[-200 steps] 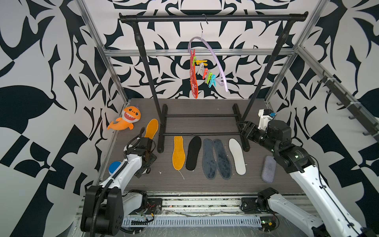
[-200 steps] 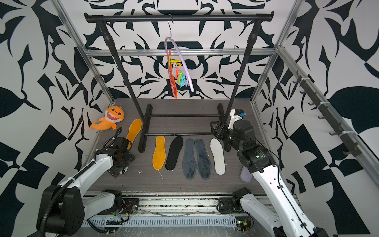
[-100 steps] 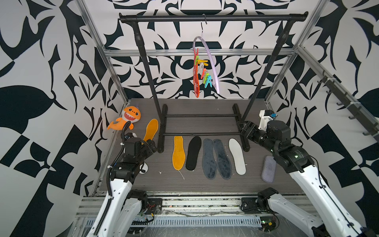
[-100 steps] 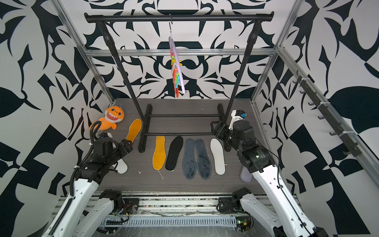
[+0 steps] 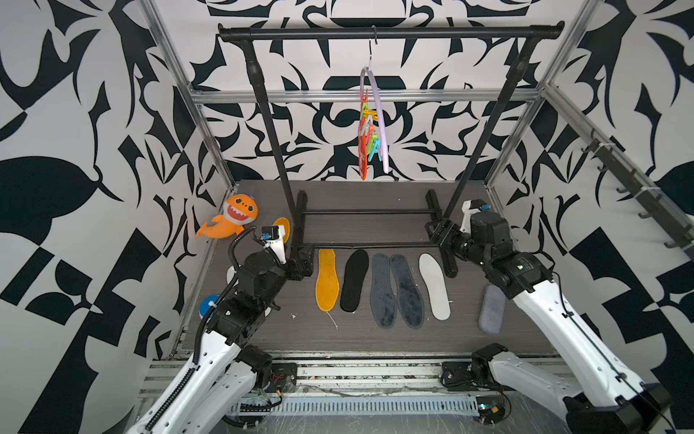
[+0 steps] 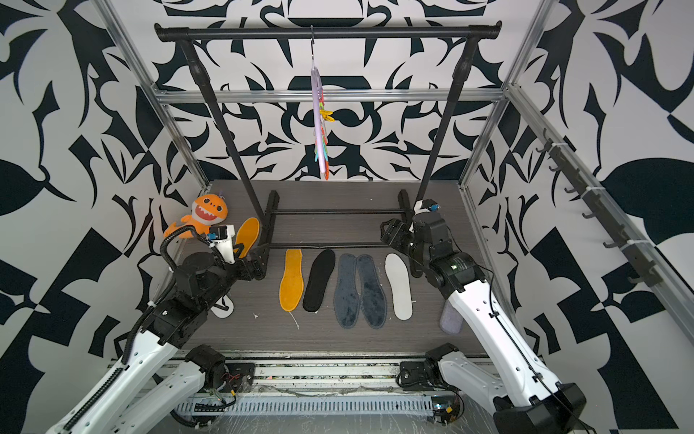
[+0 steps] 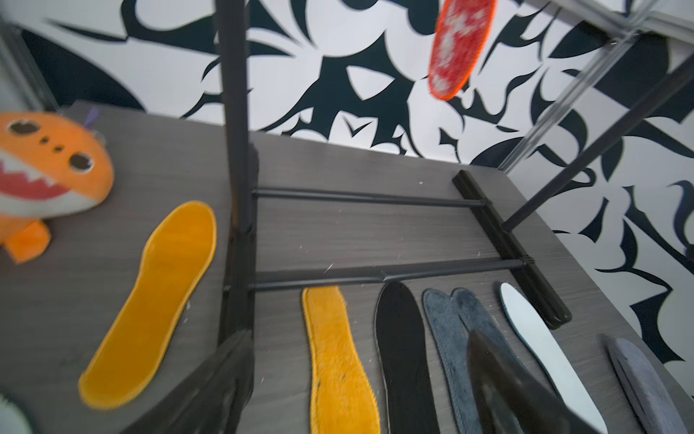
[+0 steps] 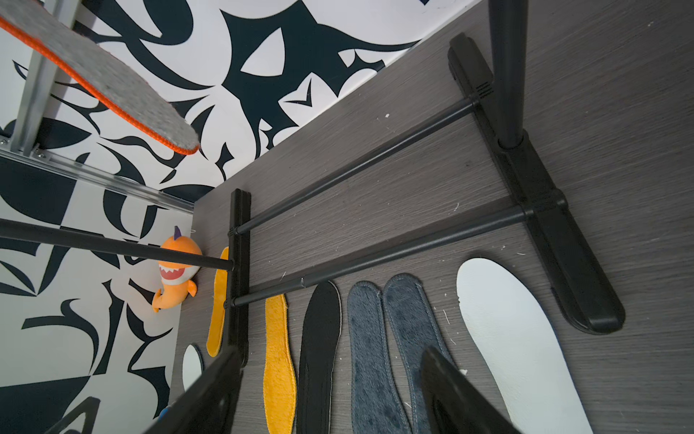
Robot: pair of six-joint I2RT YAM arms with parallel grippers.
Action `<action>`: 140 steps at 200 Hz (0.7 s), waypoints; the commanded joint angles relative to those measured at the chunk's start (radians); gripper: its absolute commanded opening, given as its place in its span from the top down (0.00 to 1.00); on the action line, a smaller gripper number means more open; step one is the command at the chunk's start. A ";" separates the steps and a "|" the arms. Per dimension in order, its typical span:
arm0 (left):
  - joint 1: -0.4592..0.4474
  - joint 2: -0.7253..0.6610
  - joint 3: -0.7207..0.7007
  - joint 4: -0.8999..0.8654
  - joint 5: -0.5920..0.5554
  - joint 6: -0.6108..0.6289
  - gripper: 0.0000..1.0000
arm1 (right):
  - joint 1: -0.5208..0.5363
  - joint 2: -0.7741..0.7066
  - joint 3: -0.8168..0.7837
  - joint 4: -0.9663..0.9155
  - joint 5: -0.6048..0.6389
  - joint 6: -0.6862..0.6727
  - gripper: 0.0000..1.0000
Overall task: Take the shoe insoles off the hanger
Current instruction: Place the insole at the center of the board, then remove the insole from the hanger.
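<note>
Lilac plastic hanger (image 5: 380, 120) hangs by its hook on the black rail (image 5: 450, 32), the orange-rimmed grey insole (image 8: 112, 86) dangling from it. On the bench (image 5: 375, 338) lie a fuzzy orange insole (image 5: 326, 282), a black insole (image 5: 355, 280), a grey-blue pair (image 5: 381, 289), a white insole (image 5: 434, 286), a second orange insole (image 6: 249, 233) beside the rail's foot and a second white insole (image 6: 221, 310) partly under my left arm. My left jaws and my right jaws stand open, empty, low near the rail's feet

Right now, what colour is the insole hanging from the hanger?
Grey with an orange rim; the insole shows best in the right wrist view.
</note>
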 commanded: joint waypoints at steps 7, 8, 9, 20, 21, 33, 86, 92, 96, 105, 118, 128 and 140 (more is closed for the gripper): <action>-0.042 0.139 0.006 0.318 -0.053 0.143 0.06 | -0.004 0.036 0.064 0.030 0.024 -0.021 0.22; -0.042 0.146 0.008 0.322 -0.052 0.143 0.06 | -0.004 0.037 0.066 0.028 0.025 -0.022 0.21; -0.042 0.152 0.009 0.332 -0.050 0.142 0.06 | -0.004 0.040 0.068 0.026 0.025 -0.023 0.21; -0.042 0.222 0.026 0.412 -0.030 0.148 0.04 | -0.005 0.059 0.095 0.006 0.031 -0.036 0.22; -0.042 0.228 0.027 0.417 -0.028 0.148 0.04 | -0.005 0.061 0.096 0.004 0.031 -0.037 0.22; -0.043 0.301 0.038 0.537 0.008 0.169 0.03 | -0.007 0.074 0.115 -0.007 0.034 -0.045 0.22; -0.041 0.566 0.145 0.778 0.049 0.174 0.00 | -0.033 0.071 0.118 0.019 0.003 -0.077 0.20; -0.041 0.614 0.156 0.794 0.054 0.172 0.01 | -0.036 0.073 0.117 0.021 -0.002 -0.079 0.19; -0.041 0.630 0.165 0.805 0.058 0.172 0.00 | -0.037 0.073 0.118 0.023 -0.006 -0.081 0.19; -0.040 0.660 0.177 0.829 0.063 0.173 0.01 | -0.042 0.077 0.117 0.027 -0.015 -0.084 0.19; -0.039 0.704 0.198 0.859 0.068 0.176 0.00 | -0.048 0.082 0.117 0.031 -0.030 -0.083 0.19; -0.039 0.738 0.217 0.872 0.083 0.177 0.00 | -0.053 0.087 0.115 0.038 -0.043 -0.082 0.19; -0.040 0.777 0.241 0.894 0.105 0.180 0.02 | -0.058 0.093 0.114 0.044 -0.058 -0.078 0.19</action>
